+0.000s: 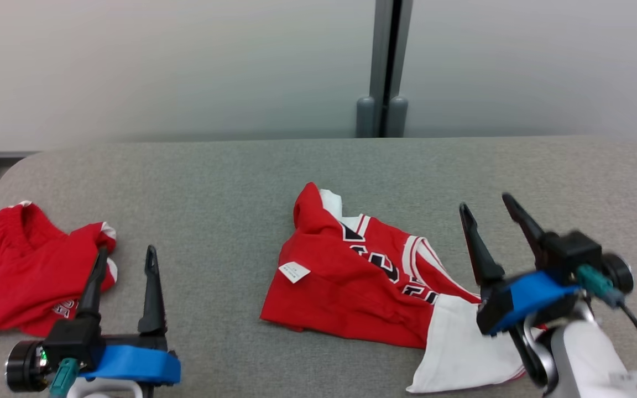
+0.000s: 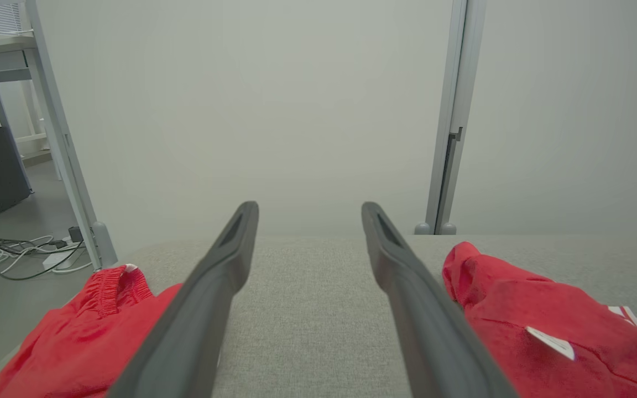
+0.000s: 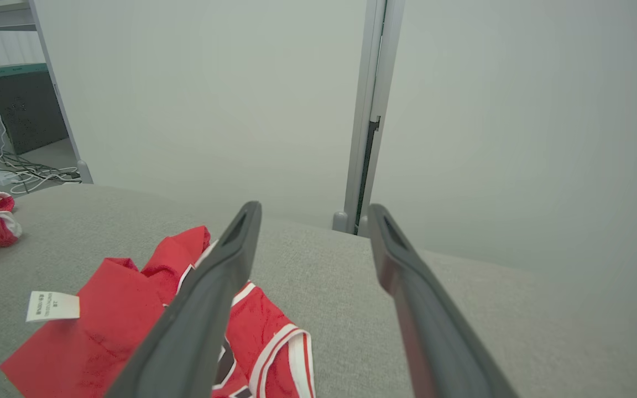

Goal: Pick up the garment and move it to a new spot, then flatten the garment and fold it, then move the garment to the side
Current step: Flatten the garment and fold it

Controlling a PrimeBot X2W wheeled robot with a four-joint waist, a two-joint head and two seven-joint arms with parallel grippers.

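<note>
A crumpled red jersey garment (image 1: 351,276) with white trim, black numerals and a white label lies on the middle of the grey cloth-covered table (image 1: 230,177); its white inside shows at the near right. My right gripper (image 1: 486,202) hovers open just right of it, above its white part, holding nothing. In the right wrist view the jersey (image 3: 103,331) lies left of and under the left finger of that gripper (image 3: 314,207). My left gripper (image 1: 126,251) is open and empty, between the jersey (image 2: 545,320) and a second red garment (image 1: 20,271).
The second red garment (image 2: 86,331), with an elastic waistband, lies bunched at the table's left edge. A pale partition wall with a grey post (image 1: 383,66) stands behind the table. Cables (image 2: 14,249) lie on the floor beyond the left end.
</note>
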